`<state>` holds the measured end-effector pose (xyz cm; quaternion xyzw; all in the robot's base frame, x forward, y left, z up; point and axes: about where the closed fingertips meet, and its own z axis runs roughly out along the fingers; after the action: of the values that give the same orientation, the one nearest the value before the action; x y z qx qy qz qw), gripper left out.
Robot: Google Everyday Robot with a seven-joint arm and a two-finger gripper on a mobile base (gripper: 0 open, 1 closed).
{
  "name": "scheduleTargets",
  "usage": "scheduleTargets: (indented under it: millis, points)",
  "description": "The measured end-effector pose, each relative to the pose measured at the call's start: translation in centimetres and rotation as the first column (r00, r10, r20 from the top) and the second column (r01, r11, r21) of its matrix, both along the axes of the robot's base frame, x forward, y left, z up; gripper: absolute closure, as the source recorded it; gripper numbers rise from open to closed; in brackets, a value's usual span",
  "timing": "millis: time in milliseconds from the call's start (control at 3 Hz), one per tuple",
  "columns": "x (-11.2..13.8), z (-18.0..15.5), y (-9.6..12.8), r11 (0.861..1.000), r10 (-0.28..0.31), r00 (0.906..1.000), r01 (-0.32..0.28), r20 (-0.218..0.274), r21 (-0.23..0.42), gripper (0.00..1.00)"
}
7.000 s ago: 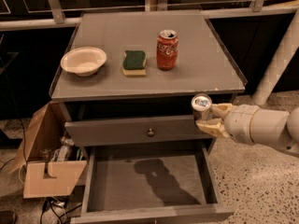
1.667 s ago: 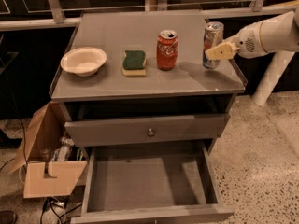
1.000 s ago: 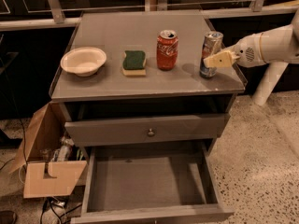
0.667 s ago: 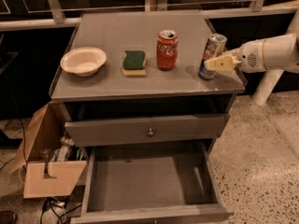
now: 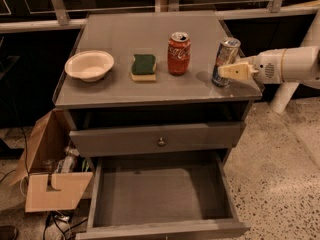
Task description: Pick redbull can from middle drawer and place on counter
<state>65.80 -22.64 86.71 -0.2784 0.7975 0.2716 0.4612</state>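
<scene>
Moved up from beside the drawers, the redbull can (image 5: 226, 61) now stands on the worktop (image 5: 125, 34) at its right front corner, at the right of the frame, lower and nearer the front edge than a second or two ago. It looks upright, with its base on the grey surface and its silver top showing. Reaching in from the right edge of the frame, the white arm puts the pale end effector (image 5: 225, 71) against the can's lower right side, overlapping it; whether it grips the can or has let go I cannot tell. Left of the can, a little apart, stands a red Coca-Cola can (image 5: 178, 53); further left lie a green sponge (image 5: 144, 66) and, toward the left edge, a pale bowl (image 5: 89, 65) — all on the worktop. At the bottom of the frame the middle drawer (image 5: 160, 199) is pulled out, showing its flat grey floor. Above it a closed drawer front (image 5: 125, 143) carries a small round knob. A cardboard box (image 5: 47, 184) sits on the ground at lower left
</scene>
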Motion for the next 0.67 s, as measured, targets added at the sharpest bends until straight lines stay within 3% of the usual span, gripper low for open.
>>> scheduleTargets:
  millis: [667]
  points:
    - [0.00,0.00,0.01,1.000,0.000,1.0000,0.000,0.000,0.000,0.34]
